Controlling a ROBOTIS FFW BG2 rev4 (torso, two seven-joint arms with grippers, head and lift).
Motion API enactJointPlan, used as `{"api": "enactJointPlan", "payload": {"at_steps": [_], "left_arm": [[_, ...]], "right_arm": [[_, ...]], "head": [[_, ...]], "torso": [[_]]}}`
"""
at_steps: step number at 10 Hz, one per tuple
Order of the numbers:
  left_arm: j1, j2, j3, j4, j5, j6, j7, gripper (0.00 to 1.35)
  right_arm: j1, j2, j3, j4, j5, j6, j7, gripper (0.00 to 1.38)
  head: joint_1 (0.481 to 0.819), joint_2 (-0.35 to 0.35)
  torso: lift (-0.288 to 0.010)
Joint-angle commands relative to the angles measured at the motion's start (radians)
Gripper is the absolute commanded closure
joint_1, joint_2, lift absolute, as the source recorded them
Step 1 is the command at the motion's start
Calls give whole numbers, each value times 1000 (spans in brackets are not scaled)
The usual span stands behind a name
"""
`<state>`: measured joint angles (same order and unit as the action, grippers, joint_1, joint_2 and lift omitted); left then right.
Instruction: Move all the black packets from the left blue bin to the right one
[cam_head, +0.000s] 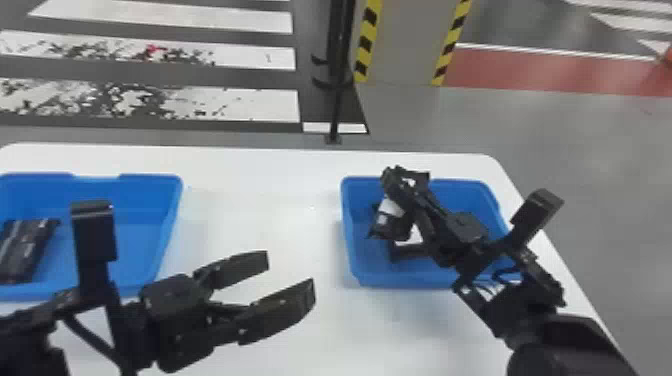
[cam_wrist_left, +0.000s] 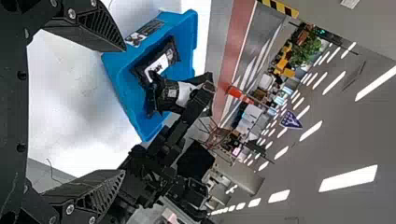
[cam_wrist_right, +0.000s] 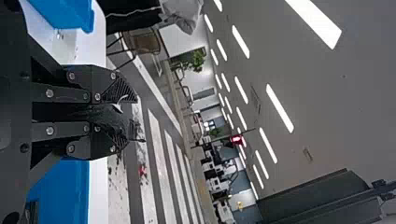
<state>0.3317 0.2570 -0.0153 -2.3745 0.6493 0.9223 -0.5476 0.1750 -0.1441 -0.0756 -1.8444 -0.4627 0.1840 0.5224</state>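
Head view: the left gripper is positioned over the bench, between the bins, its fingers apart and empty. The right gripper is located at the right blue bin — fingers clamped on a black packet with a white label. Left wrist view: a further labelled packet lies inside that bin. Dark packaging remains in the left blue bin.
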Motion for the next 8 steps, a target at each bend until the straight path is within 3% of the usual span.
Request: {"api": "enactJointPlan", "payload": {"at_steps": [1, 2, 3, 5, 6, 8], "left_arm": [[7, -2, 5, 0, 9, -4, 0, 157], [19, -4, 11, -3, 21, -14, 0, 157], [29, -5, 17, -7, 21, -19, 0, 159], [36, -7, 27, -12, 11, -44, 0, 159], [44, -10, 53, -12, -9, -66, 1, 159], [71, -32, 171, -12, -73, -90, 5, 159]], "right_arm": [[-50, -11, -44, 71, 56, 0, -9, 1282], [-82, -18, -56, 123, 80, 2, -18, 1277], [-111, -28, -58, 160, 100, 29, -27, 1144], [-119, -26, -84, 177, 120, 25, -38, 377], [-79, -11, -116, 133, 140, 2, -48, 90], [65, 26, -130, -32, 142, -39, -65, 121]], "head": [[695, -179], [695, -206], [695, -229], [695, -244], [695, -252], [695, -246]], "torso": [[-185], [-185], [-185], [-185], [-185], [-185]]}}
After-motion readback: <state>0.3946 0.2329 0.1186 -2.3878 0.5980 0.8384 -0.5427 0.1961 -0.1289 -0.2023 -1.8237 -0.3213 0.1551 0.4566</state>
